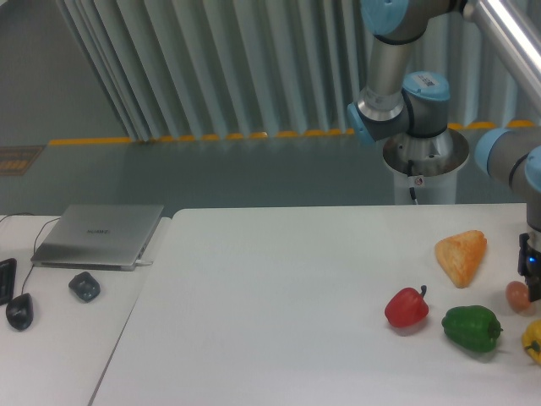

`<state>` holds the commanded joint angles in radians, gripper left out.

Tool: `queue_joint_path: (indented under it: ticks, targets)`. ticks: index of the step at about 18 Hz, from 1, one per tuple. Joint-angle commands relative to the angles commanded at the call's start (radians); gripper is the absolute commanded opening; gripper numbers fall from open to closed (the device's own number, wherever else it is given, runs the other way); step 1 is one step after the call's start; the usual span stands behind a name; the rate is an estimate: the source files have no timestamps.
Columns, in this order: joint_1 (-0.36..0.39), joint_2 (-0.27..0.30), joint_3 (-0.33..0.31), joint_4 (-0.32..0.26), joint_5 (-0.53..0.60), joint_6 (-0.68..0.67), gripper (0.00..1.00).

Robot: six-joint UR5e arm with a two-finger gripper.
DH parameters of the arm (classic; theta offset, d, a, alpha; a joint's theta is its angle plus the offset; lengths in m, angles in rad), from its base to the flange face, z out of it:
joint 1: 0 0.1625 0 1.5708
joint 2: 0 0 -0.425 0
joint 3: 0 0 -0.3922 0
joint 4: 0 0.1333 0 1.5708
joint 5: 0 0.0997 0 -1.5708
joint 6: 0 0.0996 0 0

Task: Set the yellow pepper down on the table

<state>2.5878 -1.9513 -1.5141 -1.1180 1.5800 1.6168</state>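
Observation:
The yellow pepper (532,341) shows only as a glossy sliver at the right edge of the frame, on the white table (279,304). My gripper (534,292) is directly above it, mostly cut off by the frame edge. Only its dark body with a blue light shows. Its fingers are hidden, so I cannot tell whether they are open, but the gripper is not holding the pepper.
A green pepper (471,327), a red pepper (407,308), an orange-yellow wedge pastry (461,255) and a small pinkish round object (516,295) lie near the gripper. A smaller desk at the left holds a laptop (101,234) and a mouse (19,310).

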Motion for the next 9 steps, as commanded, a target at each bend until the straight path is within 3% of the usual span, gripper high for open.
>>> queue_joint_path:
  ticks: [2,6,9]
  targets:
    - [0.003,0.009,0.038,-0.08,0.006,0.012,1.0]
    - [0.018,-0.001,0.178,-0.235,0.009,0.021,1.0]
    - [0.038,-0.003,0.201,-0.26,0.008,0.08,1.0]
